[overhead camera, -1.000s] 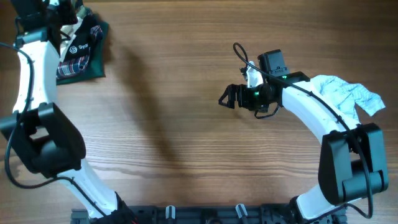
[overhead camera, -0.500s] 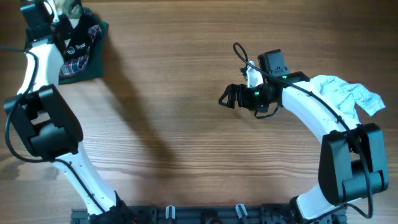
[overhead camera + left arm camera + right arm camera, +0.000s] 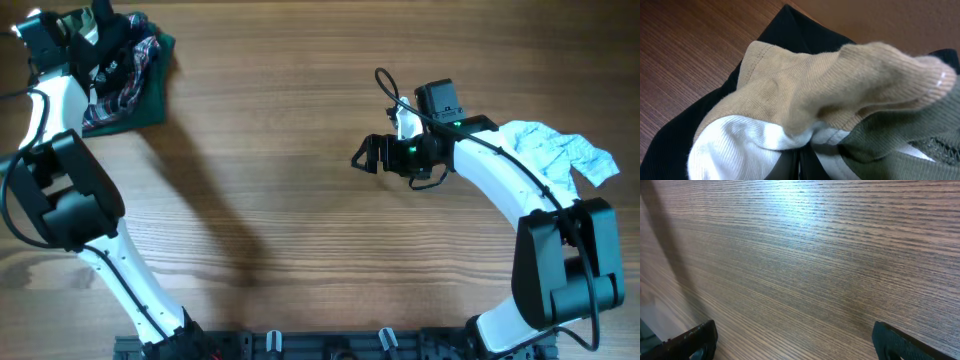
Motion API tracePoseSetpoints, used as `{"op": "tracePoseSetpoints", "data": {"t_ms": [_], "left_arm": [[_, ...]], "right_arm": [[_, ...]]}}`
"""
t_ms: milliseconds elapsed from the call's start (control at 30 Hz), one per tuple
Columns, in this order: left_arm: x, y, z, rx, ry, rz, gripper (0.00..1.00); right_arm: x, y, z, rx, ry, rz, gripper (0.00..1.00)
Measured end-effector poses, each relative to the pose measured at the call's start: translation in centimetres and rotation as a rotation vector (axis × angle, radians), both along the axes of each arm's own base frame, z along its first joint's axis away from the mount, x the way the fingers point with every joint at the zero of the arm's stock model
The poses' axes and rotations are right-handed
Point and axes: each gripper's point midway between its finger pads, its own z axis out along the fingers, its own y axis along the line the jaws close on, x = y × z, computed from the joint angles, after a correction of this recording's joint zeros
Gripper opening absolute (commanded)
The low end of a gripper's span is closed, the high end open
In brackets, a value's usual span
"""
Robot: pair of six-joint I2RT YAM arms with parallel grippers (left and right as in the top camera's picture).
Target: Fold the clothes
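Over the far-left corner of the table (image 3: 300,220), the left gripper (image 3: 799,165) is pressed together on the clothes (image 3: 840,85) – the cloth bunches straight into the dark fingers at the bottom of the left wrist view. What shows of the garment is a ribbed tan-beige band across the top, a soft white part below it on the left, and olive-green knit on the right. It is crumpled rather than flat. Black fabric (image 3: 785,30) lies right behind and beneath it, and the wood of the table shows beyond that.

From above, that same corner of the table carries a dark heap (image 3: 130,80): black cloth with a plaid lining turned out, lying on a dark green piece. The left arm reaches over this heap, and the pinched garment is only a small pale scrap at its tip. I cannot tell whether it hangs clear of the heap or rests on it.

The right gripper (image 3: 360,158) hangs a little right of the table's middle, its fingers spread wide with nothing between them – its own camera shows only bare wood grain between the two black tips. Near the table's right edge, a pale blue garment (image 3: 555,150) lies rumpled, partly under the right arm, well apart from the heap in the far-left corner.
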Motion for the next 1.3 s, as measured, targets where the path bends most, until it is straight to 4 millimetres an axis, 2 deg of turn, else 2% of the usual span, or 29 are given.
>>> {"op": "tracePoseSetpoints", "data": {"t_ms": [33, 100, 167, 200, 333, 400, 467, 533, 633, 700, 733, 767, 800, 833, 867, 933, 967, 1000, 1067, 1167, 1200, 1233, 1300], "left_arm": [[0.1, -0.2, 0.0, 0.003, 0.002, -0.002, 0.26], [0.4, -0.9, 0.3, 0.01, 0.0, -0.011, 0.46], [0.7, -2.4, 1.1, 0.015, -0.003, -0.034, 0.52], [0.8, -3.5, 1.5, 0.018, 0.004, -0.052, 0.53], [0.4, -5.7, 3.4, 0.019, 0.005, -0.083, 0.54], [0.1, -6.3, 5.9, 0.027, -0.024, -0.091, 0.54], [-0.2, -6.5, 9.5, 0.045, -0.078, -0.093, 0.55], [-0.9, -6.7, 14.5, 0.074, -0.159, -0.092, 0.58], [-2.7, -7.3, 19.9, 0.097, -0.227, -0.093, 0.66], [-4.4, -8.3, 21.9, 0.078, -0.224, -0.115, 0.8], [-5.9, -9.5, 22.3, 0.042, -0.193, -0.147, 0.83], [-6.5, -10.2, 22.8, 0.024, -0.19, -0.175, 0.88], [-7.4, -11.2, 22.4, -0.015, -0.154, -0.205, 0.96], [-9.3, -13.5, 22.2, -0.101, -0.113, -0.28, 0.99], [-10.1, -15.0, 22.8, -0.151, -0.117, -0.331, 1.0], [-12.7, -18.0, 22.7, -0.263, -0.06, -0.42, 1.0], [-14.1, -19.4, 22.4, -0.318, -0.023, -0.45, 1.0], [-15.6, -20.8, 21.8, -0.376, 0.029, -0.476, 0.99], [-17.2, -23.0, 20.6, -0.439, 0.111, -0.519, 0.95], [-19.3, -26.5, 19.3, -0.491, 0.221, -0.6, 0.85], [-20.1, -27.7, 19.0, -0.501, 0.26, -0.627, 0.86], [-21.1, -29.7, 18.6, -0.502, 0.307, -0.69, 0.86], [-22.9, -32.5, 17.9, -0.481, 0.389, -0.773, 0.97]], "right_arm": [[0.0, 0.0, 0.0, 0.0, 0.0, 0.0, 1.0], [0.0, 0.0, 0.0, 0.001, 0.003, -0.005, 1.0], [0.1, 0.0, 0.0, 0.002, 0.001, -0.006, 1.0], [0.2, 0.0, 0.1, 0.003, -0.003, -0.006, 1.0], [0.1, 0.1, 0.1, 0.007, -0.003, -0.005, 1.0], [0.1, 0.2, 0.1, 0.011, -0.003, -0.003, 1.0], [0.2, 0.2, 0.2, 0.011, -0.006, -0.003, 1.0], [0.3, 0.3, 0.3, 0.02, -0.012, -0.001, 1.0], [0.9, 0.7, 0.7, 0.042, -0.043, 0.005, 1.0], [1.6, 1.0, 1.0, 0.056, -0.078, 0.007, 1.0], [1.9, 1.0, 1.2, 0.06, -0.088, 0.008, 1.0], [1.8, 1.0, 1.3, 0.058, -0.08, 0.008, 1.0], [2.0, 1.0, 1.6, 0.059, -0.084, 0.008, 1.0], [2.6, 1.2, 2.9, 0.061, -0.097, 0.008, 1.0], [2.9, 1.1, 4.1, 0.051, -0.106, 0.008, 1.0], [3.4, 0.4, 7.6, 0.007, -0.152, 0.001, 1.0], [3.3, -0.1, 9.0, -0.021, -0.172, -0.005, 1.0], [3.3, -1.0, 11.4, -0.064, -0.221, -0.019, 1.0], [3.1, -2.1, 14.9, -0.107, -0.301, -0.043, 1.0], [1.9, -3.3, 19.4, -0.126, -0.424, -0.072, 1.0], [0.9, -3.7, 21.4, -0.123, -0.475, -0.083, 1.0], [0.1, -4.1, 22.8, -0.121, -0.514, -0.093, 1.0], [-1.5, -4.9, 24.9, -0.13, -0.574, -0.112, 1.0]]}}
